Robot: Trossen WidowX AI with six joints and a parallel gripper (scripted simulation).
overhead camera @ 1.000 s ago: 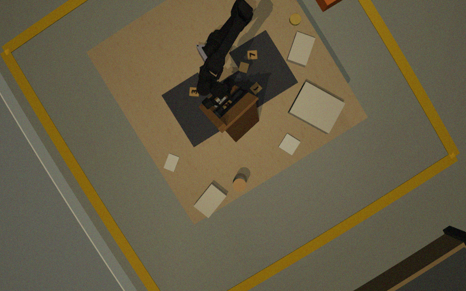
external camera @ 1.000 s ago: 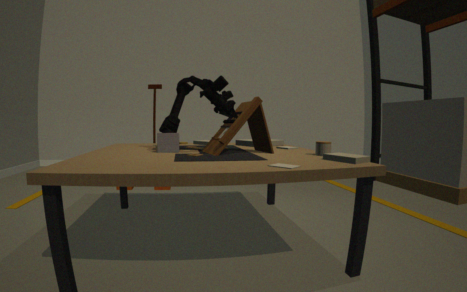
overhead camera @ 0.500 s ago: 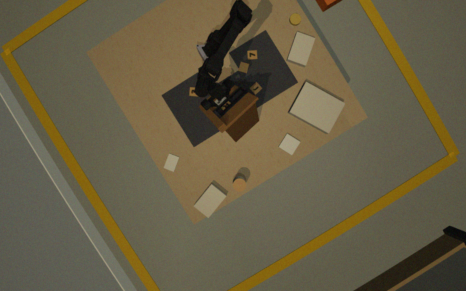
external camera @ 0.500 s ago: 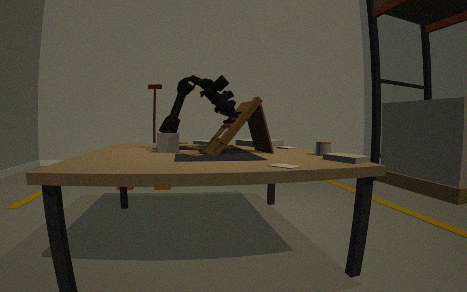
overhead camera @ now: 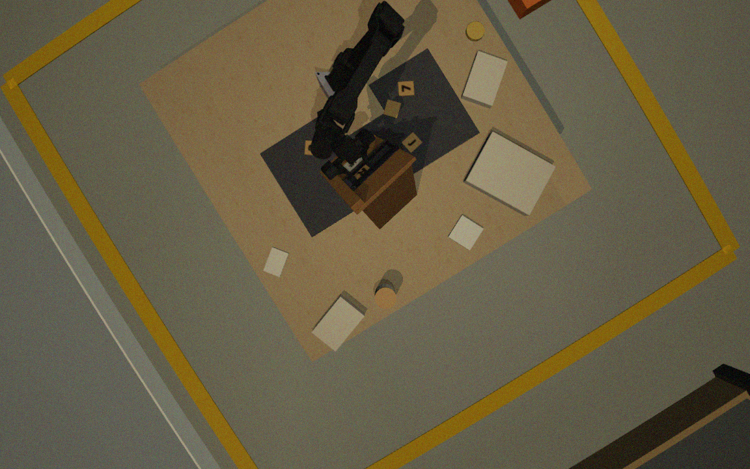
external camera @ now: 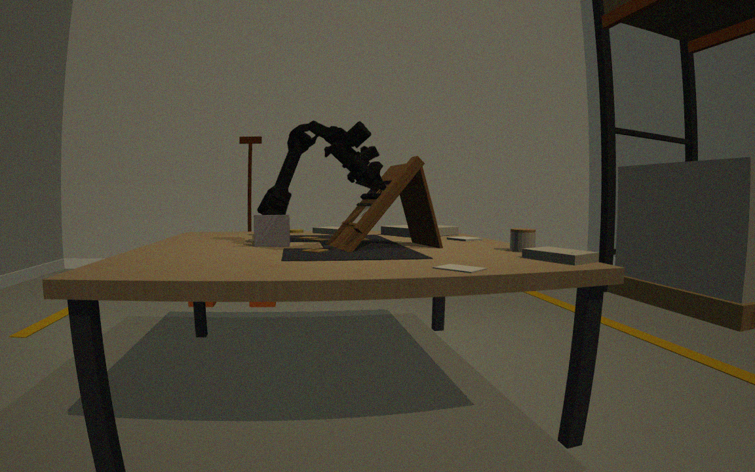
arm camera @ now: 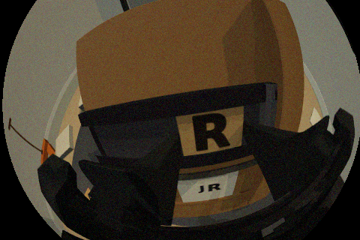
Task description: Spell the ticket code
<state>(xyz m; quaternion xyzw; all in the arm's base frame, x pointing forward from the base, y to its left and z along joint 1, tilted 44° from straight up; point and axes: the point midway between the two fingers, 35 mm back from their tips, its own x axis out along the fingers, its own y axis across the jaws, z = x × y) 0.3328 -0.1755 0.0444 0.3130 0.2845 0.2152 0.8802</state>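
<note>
R tile at the rail, between partly open fingers gripping it, above the "JR" ticket.

The arm partly covers a tile left of centre; the top edge crops the counter.

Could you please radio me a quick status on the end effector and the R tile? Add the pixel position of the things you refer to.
End effector (arm camera: 212,132) shut on R tile (arm camera: 211,130). Tile at board's (arm camera: 161,49) rail, right end not reached. Nothing visible between tile and that end.
</note>
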